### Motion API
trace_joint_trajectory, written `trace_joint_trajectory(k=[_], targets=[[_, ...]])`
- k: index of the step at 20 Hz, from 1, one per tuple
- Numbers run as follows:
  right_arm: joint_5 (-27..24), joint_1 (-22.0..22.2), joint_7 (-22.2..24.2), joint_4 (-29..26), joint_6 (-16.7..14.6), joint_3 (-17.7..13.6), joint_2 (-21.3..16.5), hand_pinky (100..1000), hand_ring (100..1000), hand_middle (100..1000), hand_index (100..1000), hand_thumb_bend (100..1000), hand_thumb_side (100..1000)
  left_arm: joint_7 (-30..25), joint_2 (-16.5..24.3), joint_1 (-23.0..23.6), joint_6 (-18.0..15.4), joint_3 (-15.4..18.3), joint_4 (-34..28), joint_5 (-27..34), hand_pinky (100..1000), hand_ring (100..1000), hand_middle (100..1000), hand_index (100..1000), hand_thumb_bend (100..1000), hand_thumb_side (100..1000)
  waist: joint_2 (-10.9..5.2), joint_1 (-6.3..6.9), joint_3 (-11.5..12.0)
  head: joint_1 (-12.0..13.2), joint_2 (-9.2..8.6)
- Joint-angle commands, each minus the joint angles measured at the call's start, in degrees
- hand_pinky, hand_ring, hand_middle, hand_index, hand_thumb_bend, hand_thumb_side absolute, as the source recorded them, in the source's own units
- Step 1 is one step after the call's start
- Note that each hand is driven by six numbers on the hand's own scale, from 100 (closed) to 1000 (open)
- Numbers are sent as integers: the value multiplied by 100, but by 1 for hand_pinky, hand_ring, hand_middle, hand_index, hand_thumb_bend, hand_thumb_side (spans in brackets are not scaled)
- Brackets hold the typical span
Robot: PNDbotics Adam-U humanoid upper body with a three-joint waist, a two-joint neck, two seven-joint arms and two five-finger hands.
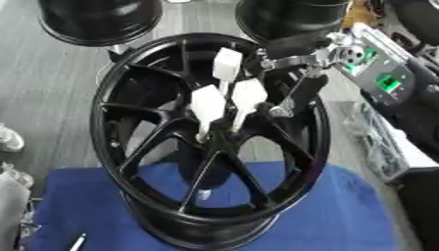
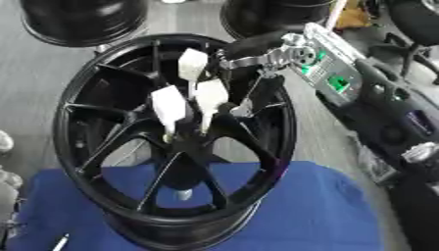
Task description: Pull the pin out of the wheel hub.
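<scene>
Item: black wheel [image 1: 129, 147], lying flat on a blue cloth [image 1: 343, 211], spokes facing the camera.

Centre of wheel: three white block-headed pins stand in the hub [image 1: 219, 139]. Two stand in holes around the hub's middle; the third rides higher. They look straight and rigid, and their white heads are plainly seen, but whether one is gripped is unclear. The pins' places are judged to be the holes around the hub centre, not yet drawn clear.

Right of wheel: the hand's silver wrist and black forearm [image 2: 377, 93] come in from the upper right.

Left hand: seen in neither view.

Progress, as judged: hand placed at the hub; the pull outward remains.

Differences between views: the left eye view shows a pale shape at the left edge and more of the cloth's left part. The right eye view shows more of the forearm, its green-lit panel [image 2: 330, 73], and a silver part [image 2: 420, 152] lower right.
</scene>
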Motion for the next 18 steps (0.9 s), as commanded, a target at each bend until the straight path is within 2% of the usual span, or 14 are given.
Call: trace_joint_trajectory(k=[1, 3, 5, 7, 8, 12, 18], targets=[[-50, -94, -295, -174, -5, -109, -224, 676, 570, 387, 652, 100, 256, -15, 72, -45, -13, -6, -116, 22, 689, 1000, 618, 760, 507, 565, -61, 40, -10, -13, -5], [-58, -105, -471, -199, -5, -127, -224, 669, 561, 373, 539, 100, 251, -18, 71, -45, -13, -8, -115, 23, 689, 1000, 618, 760, 507, 565, -63, 42, -11, -19, -5], [-78, -127, -627, -217, -10, -146, -221, 664, 554, 361, 456, 100, 246, -20, 69, -46, -13, -9, -114, 23, 689, 1000, 618, 760, 507, 565, -65, 44, -11, -22, -5], [-104, -152, -752, -233, -16, -161, -220, 662, 552, 351, 415, 100, 243, -20, 69, -46, -12, -9, -113, 23, 689, 1000, 618, 760, 507, 565, -67, 44, -11, -28, -5], [-113, -170, -800, -247, -24, -171, -224, 662, 552, 352, 360, 100, 240, -21, 69, -45, -12, -10, -113, 22, 689, 1000, 618, 760, 506, 566, -68, 44, -13, -30, -5], [-271, -230, -874, -289, 7, -211, -258, 661, 549, 343, 309, 100, 234, -26, 74, -39, -10, -12, -111, 20, 689, 1000, 618, 760, 507, 566, -75, 36, -18, -38, -5], [-618, -348, -773, -437, 111, -312, -429, 666, 550, 345, 296, 100, 231, -28, 86, -30, -3, -9, -111, 14, 689, 1000, 618, 760, 507, 566, -93, 17, -36, -42, -5]])
